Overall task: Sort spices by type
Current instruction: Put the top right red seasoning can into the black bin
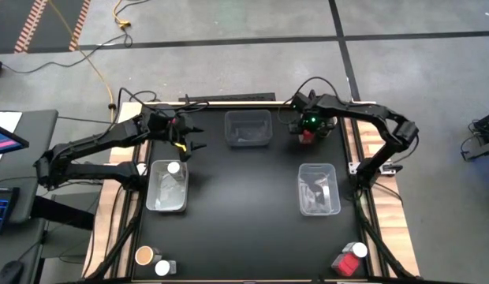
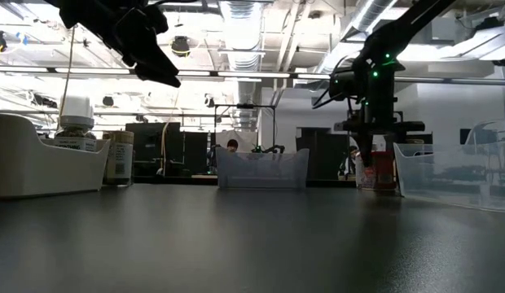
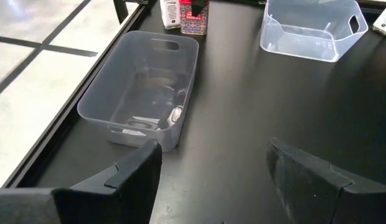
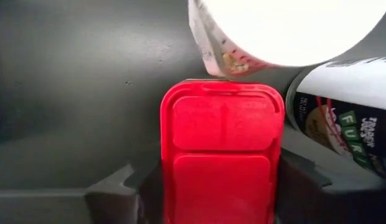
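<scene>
Black desk (image 1: 244,229) carries three clear plastic bins: one at the far middle (image 1: 248,128), one left (image 1: 167,187), one right (image 1: 319,189). Yellow cable (image 1: 95,59) crosses the grey floor (image 1: 418,71). Laptop (image 1: 1,170) sits at left.

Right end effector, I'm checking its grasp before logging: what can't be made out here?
- Right end effector: fingers flank the red square-topped container; contact unclear, lower edge of the right wrist view crops them.
- Jars beside the red one: the high view has the right arm over them.
- Left bin contents beyond the white-capped jar: too small in the high view.
</scene>
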Available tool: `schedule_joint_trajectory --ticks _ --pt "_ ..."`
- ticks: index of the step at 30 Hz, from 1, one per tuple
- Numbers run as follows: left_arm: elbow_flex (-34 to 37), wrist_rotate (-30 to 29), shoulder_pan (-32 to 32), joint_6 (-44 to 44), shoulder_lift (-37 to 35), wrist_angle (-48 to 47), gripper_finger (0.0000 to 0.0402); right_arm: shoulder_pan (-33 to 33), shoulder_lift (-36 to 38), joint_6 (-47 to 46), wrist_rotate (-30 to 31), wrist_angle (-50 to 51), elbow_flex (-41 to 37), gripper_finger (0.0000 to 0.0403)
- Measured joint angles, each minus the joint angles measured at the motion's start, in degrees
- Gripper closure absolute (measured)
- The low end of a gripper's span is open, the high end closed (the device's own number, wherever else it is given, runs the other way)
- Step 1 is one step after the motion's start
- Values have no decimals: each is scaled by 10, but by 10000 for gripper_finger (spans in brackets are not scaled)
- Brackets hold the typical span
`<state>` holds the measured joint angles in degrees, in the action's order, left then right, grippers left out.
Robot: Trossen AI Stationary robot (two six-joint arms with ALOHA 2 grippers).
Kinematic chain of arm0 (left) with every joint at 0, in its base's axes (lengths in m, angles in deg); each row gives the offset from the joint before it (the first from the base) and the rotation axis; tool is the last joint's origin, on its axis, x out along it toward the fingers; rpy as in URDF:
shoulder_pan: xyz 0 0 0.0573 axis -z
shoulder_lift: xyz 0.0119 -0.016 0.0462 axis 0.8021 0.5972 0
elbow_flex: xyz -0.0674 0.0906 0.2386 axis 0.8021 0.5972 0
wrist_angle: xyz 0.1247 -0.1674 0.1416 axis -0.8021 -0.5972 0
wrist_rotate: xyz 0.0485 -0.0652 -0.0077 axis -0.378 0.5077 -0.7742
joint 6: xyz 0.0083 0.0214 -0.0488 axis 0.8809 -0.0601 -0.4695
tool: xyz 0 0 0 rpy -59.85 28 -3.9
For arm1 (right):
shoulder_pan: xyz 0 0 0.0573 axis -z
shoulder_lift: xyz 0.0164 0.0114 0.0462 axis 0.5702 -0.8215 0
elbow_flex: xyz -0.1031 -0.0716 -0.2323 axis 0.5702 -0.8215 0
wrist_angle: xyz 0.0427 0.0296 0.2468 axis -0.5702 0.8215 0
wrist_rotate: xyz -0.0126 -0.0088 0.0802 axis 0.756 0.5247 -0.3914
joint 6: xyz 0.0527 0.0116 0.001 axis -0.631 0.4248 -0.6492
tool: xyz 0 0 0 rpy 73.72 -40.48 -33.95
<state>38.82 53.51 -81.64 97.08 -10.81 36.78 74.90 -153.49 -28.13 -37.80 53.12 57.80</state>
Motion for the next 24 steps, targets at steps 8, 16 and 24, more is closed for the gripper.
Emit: schedule_joint_trajectory --ticks 8,16,24 --pt "0 0 0 -8 0 -5 127 -14 8 -2 0 28 11 166" --pt "0 0 5 -19 -40 -27 127 -58 61 24 -1 70 83 162" --pt "0 0 8 -17 -98 -70 127 -104 57 119 -1 83 218 164"
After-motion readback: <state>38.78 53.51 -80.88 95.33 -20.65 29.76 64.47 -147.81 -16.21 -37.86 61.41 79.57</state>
